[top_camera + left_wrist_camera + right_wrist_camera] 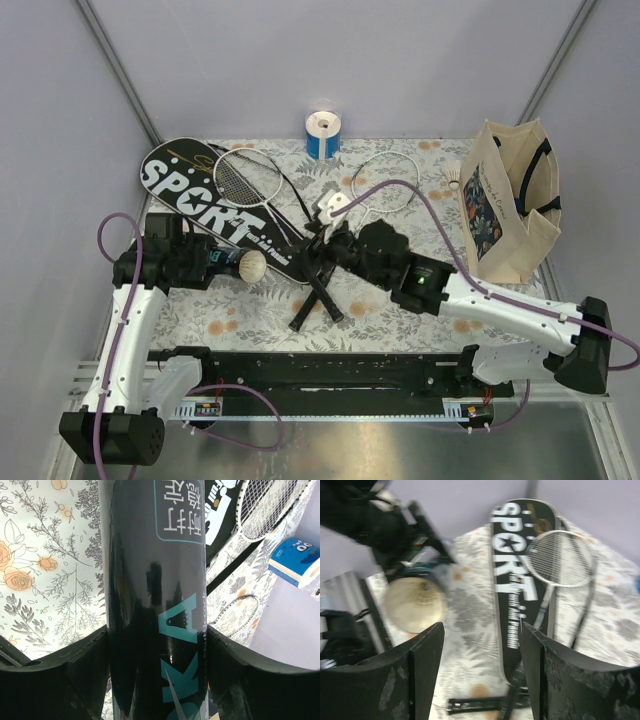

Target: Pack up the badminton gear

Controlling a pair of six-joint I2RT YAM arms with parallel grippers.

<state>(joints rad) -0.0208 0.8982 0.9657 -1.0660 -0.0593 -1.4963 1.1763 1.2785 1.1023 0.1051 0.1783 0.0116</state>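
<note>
My left gripper [222, 266] [157, 635] is shut on the black cylindrical tube [150, 580], held level above the table with its cream end cap [250, 266] facing right. My right gripper [308, 248] [482, 630] is open and empty, just right of the cap [414, 605]. The black "SPORT" racket cover [215, 205] [520, 570] lies at the back left. One white-framed racket [240, 175] [560, 557] rests on it. A second racket head [385, 182] lies to the right. Their black handles [320, 292] cross under my right gripper. A small white shuttlecock [454, 177] lies by the bag.
A blue-and-white roll [323, 133] [297, 562] stands at the back middle. A printed tote bag [510, 200] stands open at the right. A flowered cloth [230, 320] covers the table. Grey walls close in the back and sides.
</note>
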